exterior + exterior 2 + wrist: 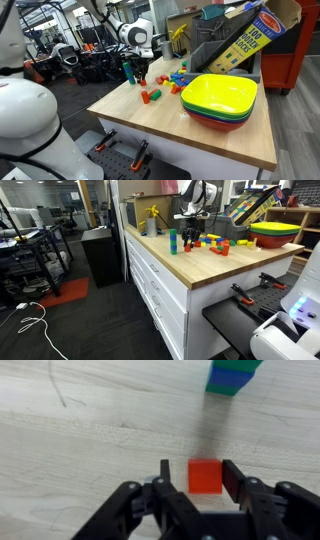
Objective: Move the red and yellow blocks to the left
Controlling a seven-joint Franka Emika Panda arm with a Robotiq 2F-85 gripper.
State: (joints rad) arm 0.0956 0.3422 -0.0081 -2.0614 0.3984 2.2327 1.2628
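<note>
In the wrist view the red block [204, 476] lies on the wooden table between the fingers of my gripper [199, 472]. The gripper is open: one finger is next to the block, and a gap shows between the block and the other finger. In both exterior views the gripper [140, 70] [192, 232] is low over the table beside a blue and green stack. The red block is visible under the fingers there. A yellowish piece shows in the loose block cluster [207, 241]; I cannot tell if it is the yellow block.
A blue and green block stack [233, 375] [128, 70] [173, 242] stands just beyond the gripper. A longer red piece [153, 96] lies nearer the table's front. Stacked plastic bowls [220, 98] [276, 230] and a blocks box [245, 40] take up one end.
</note>
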